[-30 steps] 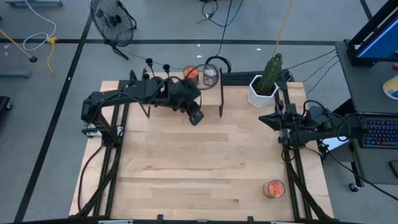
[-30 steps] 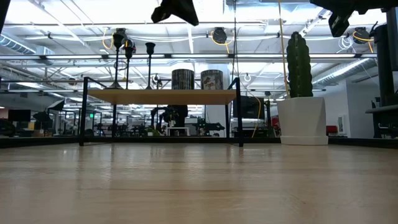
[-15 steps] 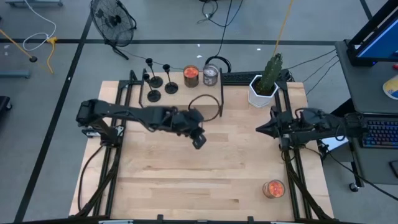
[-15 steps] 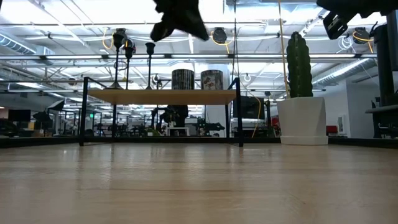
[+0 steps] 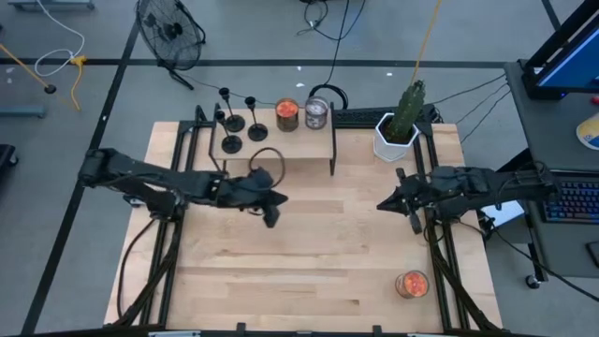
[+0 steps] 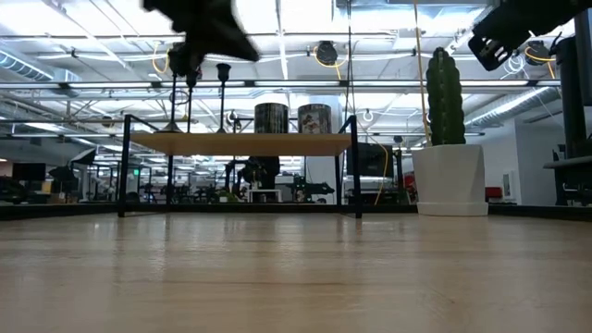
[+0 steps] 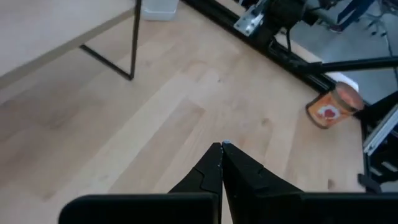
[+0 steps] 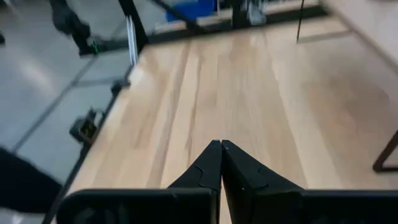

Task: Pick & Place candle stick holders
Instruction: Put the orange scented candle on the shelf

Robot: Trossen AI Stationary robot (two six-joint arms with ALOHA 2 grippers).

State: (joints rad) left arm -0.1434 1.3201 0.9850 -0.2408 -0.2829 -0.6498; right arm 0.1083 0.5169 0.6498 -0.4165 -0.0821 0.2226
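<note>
The left end effector [image 5: 270,217] hangs over bare wood left of centre in the high view, its two fingers [image 7: 214,165] pressed together with nothing between them (the left wrist view shows the tips meeting above plain boards). Its dark arm runs off toward the left edge of the frame.

The right end effector [image 5: 415,223] sits at the right of centre in the high view, fingers [image 8: 214,163] likewise pressed together and empty, over the worktop [image 5: 309,271].

The three candle stick holders [image 5: 240,124] stand on a small raised shelf [image 5: 281,145] at the upper middle of the high view, grouped at the shelf's left end, well apart from both end effectors. In the low view their thin stems rise above the shelf at upper left.

On the same shelf, to the right of the holders, stand an orange-filled jar [image 5: 287,114] and a clear glass jar [image 5: 316,114], just beside each other. A potted cactus [image 5: 402,120] stands right of the shelf. Another orange-filled jar [image 5: 412,283] sits at the lower right of the worktop.
</note>
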